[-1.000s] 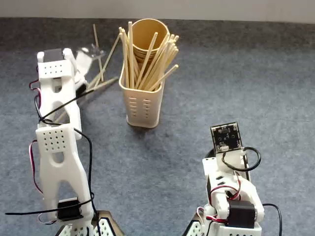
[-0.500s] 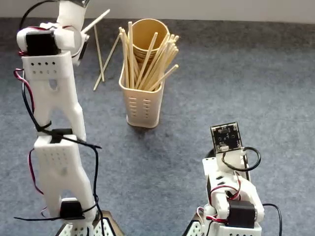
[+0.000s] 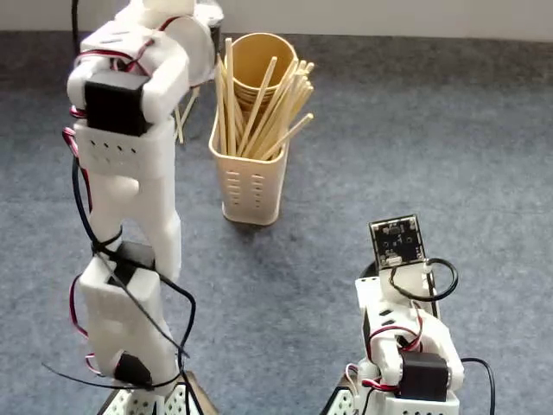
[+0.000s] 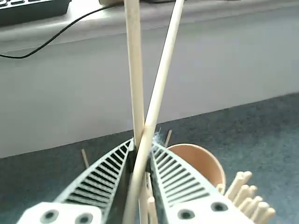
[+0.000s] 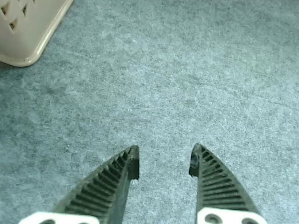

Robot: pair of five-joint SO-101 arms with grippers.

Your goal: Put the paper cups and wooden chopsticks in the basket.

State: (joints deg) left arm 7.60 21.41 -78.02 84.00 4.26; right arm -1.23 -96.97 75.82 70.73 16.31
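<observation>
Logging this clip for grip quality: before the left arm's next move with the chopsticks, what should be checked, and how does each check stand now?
1. Left gripper shut on the held chopsticks: ok, two sticks are pinched between its fingers.
2. Sticks parallel in the grip: not ok, they cross.
3. Gripper above the basket: not ok, the mouth of the paper cups sits off to its side.
4. Basket upright: ok.
5. Right gripper out of the way: ok, open and low over the carpet.
6. All sticks collected: not ok, loose chopsticks lie on the carpet.
</observation>
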